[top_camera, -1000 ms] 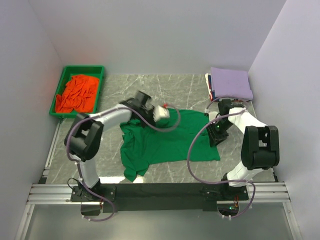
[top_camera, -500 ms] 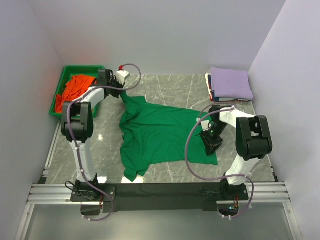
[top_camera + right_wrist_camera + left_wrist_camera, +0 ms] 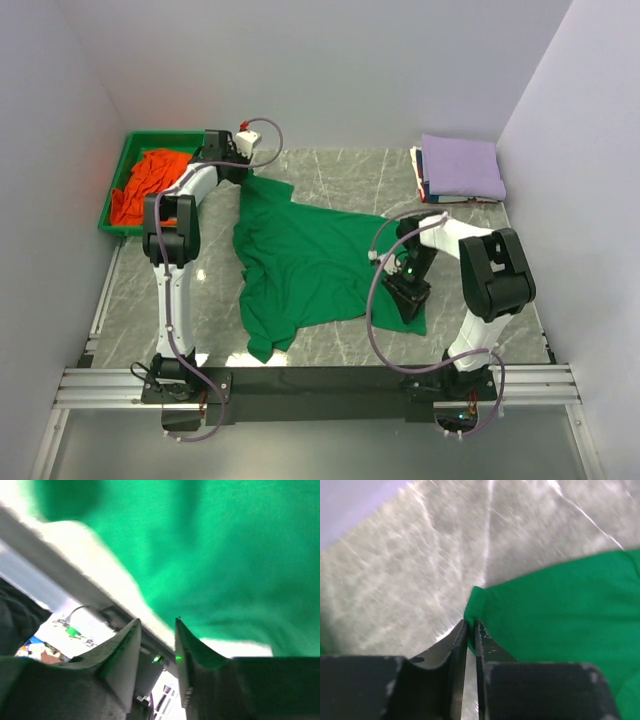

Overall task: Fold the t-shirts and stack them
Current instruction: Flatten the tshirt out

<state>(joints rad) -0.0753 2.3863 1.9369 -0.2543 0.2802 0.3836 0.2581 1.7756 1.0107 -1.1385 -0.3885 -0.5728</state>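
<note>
Where my left gripper (image 3: 471,624) reaches toward the far left of the marble table (image 3: 340,175), its fingers press almost together on a corner of the green t-shirt (image 3: 310,260), which lies spread across mid-table. My right gripper (image 3: 156,622) sits at the shirt's right hem with its fingers narrowly apart. Blur hides whether cloth is caught, and from above my arm covers that hem.

**Matt cloth on polished stone**

The green t-shirt (image 3: 310,265) is soft, matt, creased cloth. The table (image 3: 350,175) looks like grey veined marble, smooth and glossy with glare. The orange t-shirt (image 3: 150,185) is crumpled cloth in a smooth green plastic tray (image 3: 170,136). The left gripper (image 3: 471,626) has dark matt fingers (image 3: 451,652), scuffed at the edges.
</note>
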